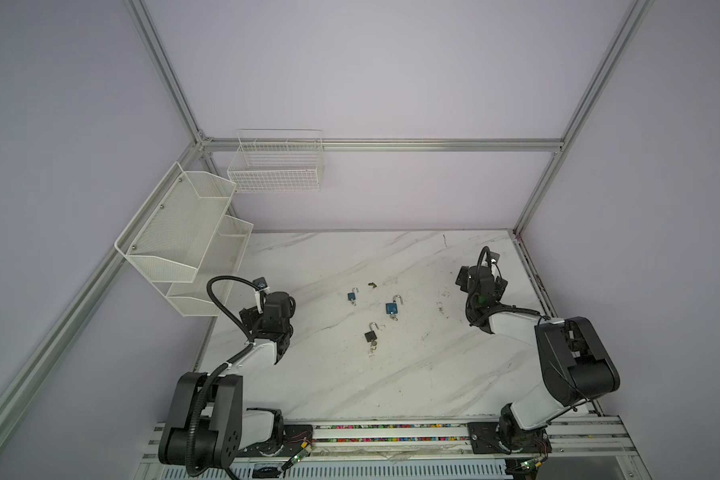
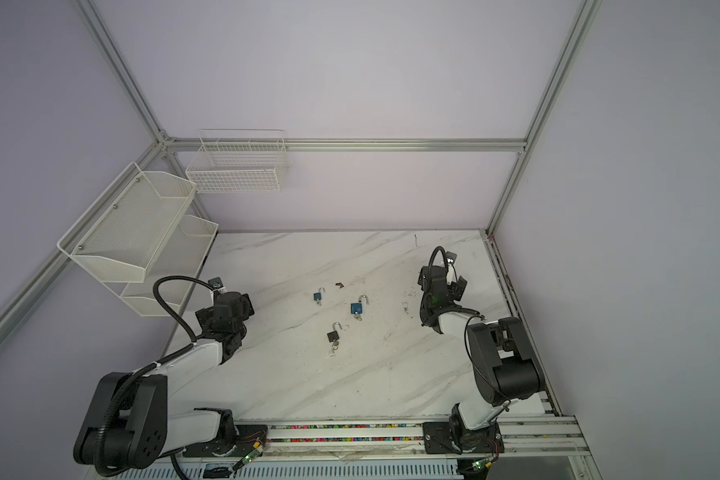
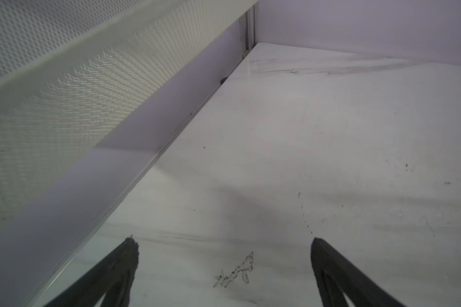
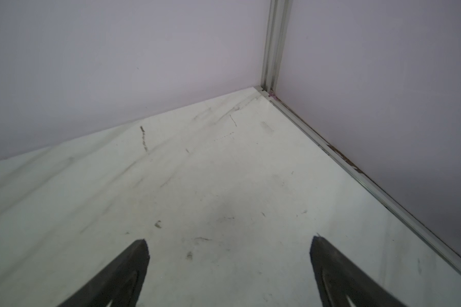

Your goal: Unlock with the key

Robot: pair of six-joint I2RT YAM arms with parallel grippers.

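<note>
Three padlocks lie mid-table in both top views, each with its shackle swung open: a small blue padlock [image 1: 352, 296] [image 2: 317, 296], a larger blue padlock [image 1: 392, 308] [image 2: 356, 308] and a black padlock [image 1: 369, 335] [image 2: 333, 335]. A key [image 1: 373, 345] sticks out of the black one's underside. A small dark piece [image 1: 372, 284] lies behind them. My left gripper [image 3: 222, 240] is open over bare table beside the left wall. My right gripper [image 4: 229, 240] is open over bare table near the back right corner. Neither wrist view shows a padlock or key.
A white mesh shelf [image 1: 175, 241] [image 3: 64, 79] hangs on the left wall just above my left arm [image 1: 273, 311]. A wire basket [image 1: 275, 166] hangs on the back wall. An aluminium rail [image 4: 357, 180] borders the table by my right arm [image 1: 481, 286].
</note>
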